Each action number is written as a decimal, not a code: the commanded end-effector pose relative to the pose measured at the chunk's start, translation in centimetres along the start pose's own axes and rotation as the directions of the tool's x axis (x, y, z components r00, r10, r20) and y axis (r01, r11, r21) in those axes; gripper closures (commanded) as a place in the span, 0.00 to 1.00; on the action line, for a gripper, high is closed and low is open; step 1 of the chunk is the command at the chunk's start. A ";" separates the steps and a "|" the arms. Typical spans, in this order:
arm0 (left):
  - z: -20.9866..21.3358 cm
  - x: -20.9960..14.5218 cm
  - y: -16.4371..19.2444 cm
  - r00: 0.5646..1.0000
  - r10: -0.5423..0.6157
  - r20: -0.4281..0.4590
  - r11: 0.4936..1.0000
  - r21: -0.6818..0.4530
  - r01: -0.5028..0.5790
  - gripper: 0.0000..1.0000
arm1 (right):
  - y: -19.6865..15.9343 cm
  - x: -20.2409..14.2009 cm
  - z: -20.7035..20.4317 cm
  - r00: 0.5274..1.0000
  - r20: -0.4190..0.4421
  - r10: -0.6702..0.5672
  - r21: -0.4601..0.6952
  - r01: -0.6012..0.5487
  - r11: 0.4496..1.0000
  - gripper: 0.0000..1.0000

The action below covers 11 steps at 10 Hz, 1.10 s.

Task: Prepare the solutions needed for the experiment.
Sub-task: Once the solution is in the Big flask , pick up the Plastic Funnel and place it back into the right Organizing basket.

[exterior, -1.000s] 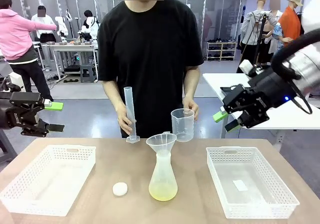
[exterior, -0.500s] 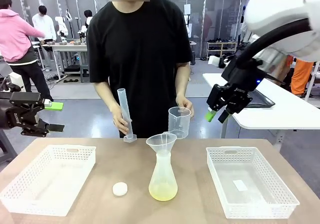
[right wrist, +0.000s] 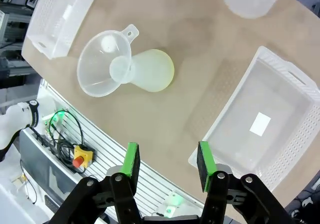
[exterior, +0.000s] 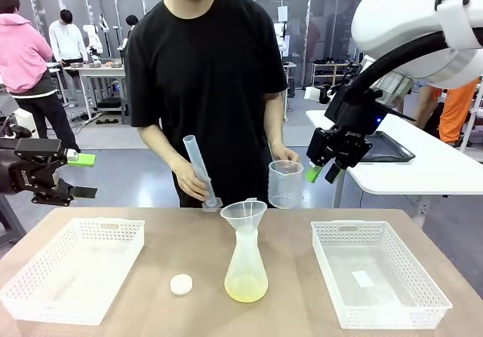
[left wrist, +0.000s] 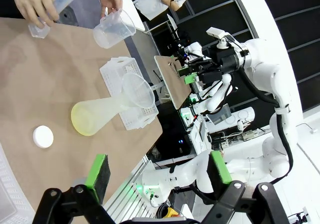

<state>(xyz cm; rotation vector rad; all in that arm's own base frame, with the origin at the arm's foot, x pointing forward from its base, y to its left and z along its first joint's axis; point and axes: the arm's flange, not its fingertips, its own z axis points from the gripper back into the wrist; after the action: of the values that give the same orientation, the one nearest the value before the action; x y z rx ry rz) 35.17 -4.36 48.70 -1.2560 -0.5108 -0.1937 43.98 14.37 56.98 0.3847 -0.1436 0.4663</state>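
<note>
The solutions are a shallow pale yellow-green liquid [exterior: 246, 288] in the bottom of a translucent conical flask [exterior: 245, 265] at the table's middle, with a funnel [exterior: 243, 213] in its neck. From above, the right wrist view looks down on the flask [right wrist: 150, 71] and funnel [right wrist: 102, 69]; in the left wrist view the flask [left wrist: 102, 115] lies beyond my open fingers. The person holds a tilted measuring cylinder [exterior: 200, 173] and a clear beaker [exterior: 285, 184] just behind the flask. My left gripper [exterior: 84, 176] hangs open off the table's left. My right gripper [exterior: 323, 173] stands open in the air, right of the beaker, holding nothing.
A white basket [exterior: 72, 269] sits on the left of the table and another [exterior: 377, 277] on the right, holding a small white slip. A small white round cap [exterior: 181, 283] lies left of the flask. Bare tabletop surrounds the flask.
My right arm swung up and leftward toward the beaker. The person shifted slightly left, tilting the cylinder and bringing it nearer the funnel, and the beaker slightly away from it. My left arm stayed still.
</note>
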 end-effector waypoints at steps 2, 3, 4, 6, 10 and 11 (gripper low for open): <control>-0.2 0.1 0.0 1.000 -0.017 0.016 1.000 -0.025 0.017 0.00 | 0.3 -0.7 -0.2 1.000 0.006 -0.012 0.011 0.012 1.000 0.41; -0.2 0.1 0.0 1.000 -0.017 0.016 1.000 -0.025 0.017 0.00 | 0.0 -0.2 0.1 1.000 0.003 -0.001 0.000 0.001 1.000 0.41; -0.2 0.1 0.0 1.000 -0.017 0.016 1.000 -0.025 0.017 0.00 | -0.4 1.2 -0.7 0.999 -0.030 0.029 0.015 -0.029 0.999 0.41; -0.2 0.1 0.0 1.000 -0.017 0.016 1.000 -0.025 0.017 0.00 | -0.6 4.3 -2.5 0.998 -0.028 0.058 0.019 -0.057 0.998 0.41; -0.2 0.1 0.0 1.000 -0.017 0.016 1.000 -0.025 0.017 0.00 | 0.2 10.3 -5.8 0.975 -0.173 0.137 0.017 -0.136 0.991 0.41; -0.2 0.1 0.0 1.000 -0.017 0.016 1.000 -0.025 0.017 0.00 | 0.2 11.6 -6.5 0.970 -0.193 0.147 0.010 -0.147 0.989 0.41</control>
<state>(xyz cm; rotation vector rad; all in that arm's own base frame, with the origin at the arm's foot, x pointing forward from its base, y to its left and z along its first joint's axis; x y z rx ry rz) 35.16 -4.36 48.72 -1.2558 -0.5112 -0.1940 52.87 21.21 52.75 0.3618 -0.0146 0.6170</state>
